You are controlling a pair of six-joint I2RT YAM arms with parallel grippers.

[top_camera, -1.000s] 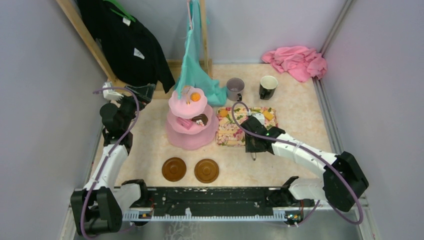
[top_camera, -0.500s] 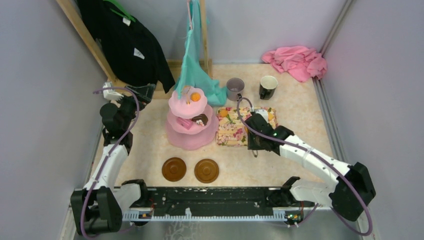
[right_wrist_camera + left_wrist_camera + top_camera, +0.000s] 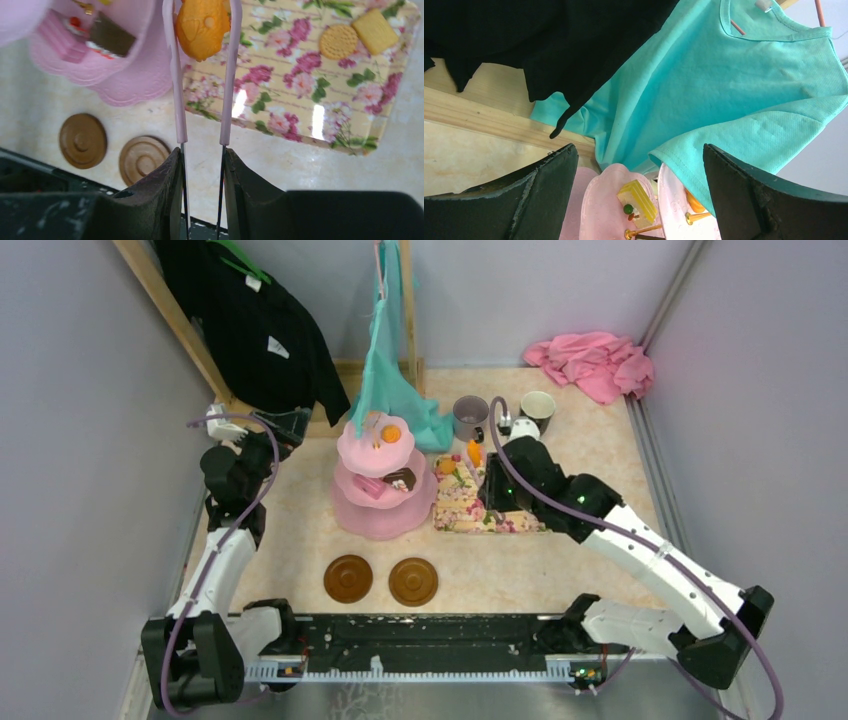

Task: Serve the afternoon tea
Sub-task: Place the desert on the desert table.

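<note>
right gripper point(image 3: 201, 152): tongs point(image 3: 174, 75) point straight out | (tips pinch orange cake point(image 3: 202, 25))

glossy, that floral tray point(image 3: 300, 100), hard glints flashed across its print. the tongs point(image 3: 174, 75) showed smooth pink plastic arms on thin bare metal stems. the orange cake point(image 3: 202, 22) looked matt. the brown discs point(image 3: 83, 140) were smooth and ringed, with a dull sheen. the teal shirt point(image 3: 734, 75) was fine mesh knit cloth, the black garment point(image 3: 549, 40) matt cloth, the rail point(image 3: 484, 117) pale bare wood. the fingers point(image 3: 544, 190) of the left end effector point(image 3: 638, 152) were black, grainy, matt plastic. the pink stand point(image 3: 594, 215) gleamed like plastic.
</note>
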